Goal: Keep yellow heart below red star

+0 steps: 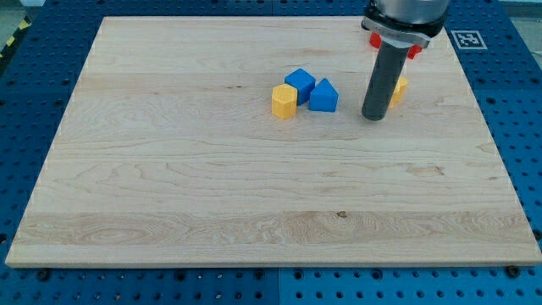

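My rod comes down at the view's upper right, and my tip [374,116] rests on the wooden board [212,186]. A yellow block [399,90], mostly hidden behind the rod, sits just right of it; its shape cannot be made out. A red block [413,49] peeks out from behind the arm's housing above the yellow block, near the board's top edge; only small red bits show on both sides.
A yellow hexagon block [284,100], a blue cube [299,84] and a blue triangular block [323,96] cluster together at the board's upper middle, left of my tip. A blue pegboard [34,102] surrounds the board.
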`<state>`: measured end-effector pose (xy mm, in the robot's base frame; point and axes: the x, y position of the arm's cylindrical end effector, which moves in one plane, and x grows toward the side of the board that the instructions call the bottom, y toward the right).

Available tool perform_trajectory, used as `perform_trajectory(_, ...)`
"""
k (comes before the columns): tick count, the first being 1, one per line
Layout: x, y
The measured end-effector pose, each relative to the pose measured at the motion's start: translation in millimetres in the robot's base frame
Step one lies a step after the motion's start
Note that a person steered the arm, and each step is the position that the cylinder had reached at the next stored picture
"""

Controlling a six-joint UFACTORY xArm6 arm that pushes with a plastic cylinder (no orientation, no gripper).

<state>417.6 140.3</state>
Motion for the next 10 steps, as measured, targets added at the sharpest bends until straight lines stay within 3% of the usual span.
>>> perform_trajectory(8,-24.3,15.9)
perform_trajectory(10,-46.8,20.7)
